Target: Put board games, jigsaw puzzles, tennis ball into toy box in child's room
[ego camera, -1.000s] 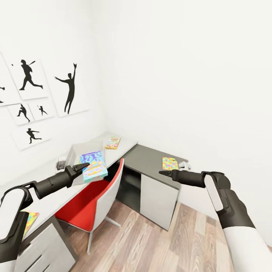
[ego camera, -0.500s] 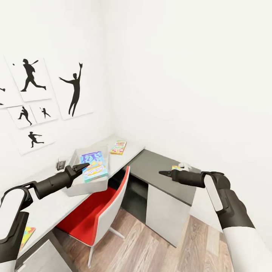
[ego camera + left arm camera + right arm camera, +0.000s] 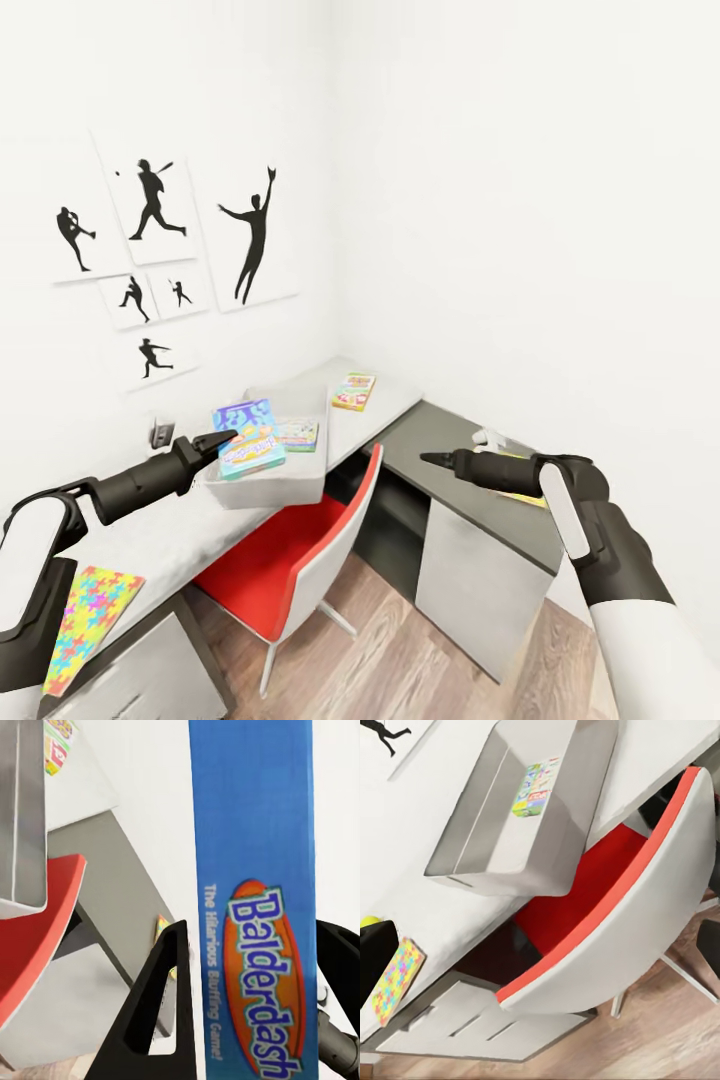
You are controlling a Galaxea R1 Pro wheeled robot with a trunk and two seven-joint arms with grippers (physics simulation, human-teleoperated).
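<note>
Status: in progress. The left gripper (image 3: 222,441) is clamped on a blue "Balderdash" board game (image 3: 248,438), held at left of centre in the head view, over the near edge of the toy box (image 3: 268,485). One flat game box (image 3: 297,433) already lies inside the bin.

Remaining on the table (image 3: 160,530):
- one board game (image 3: 354,391) just below centre, beyond the bin;
- one jigsaw puzzle (image 3: 90,625) at lower left;
- a second jigsaw puzzle (image 3: 522,496), partly hidden behind the right arm.

The right gripper (image 3: 428,459) carries nothing; its jaws are wide open. A yellow-green object (image 3: 369,921), probably the tennis ball, shows at the left edge of the right wrist view.
</note>
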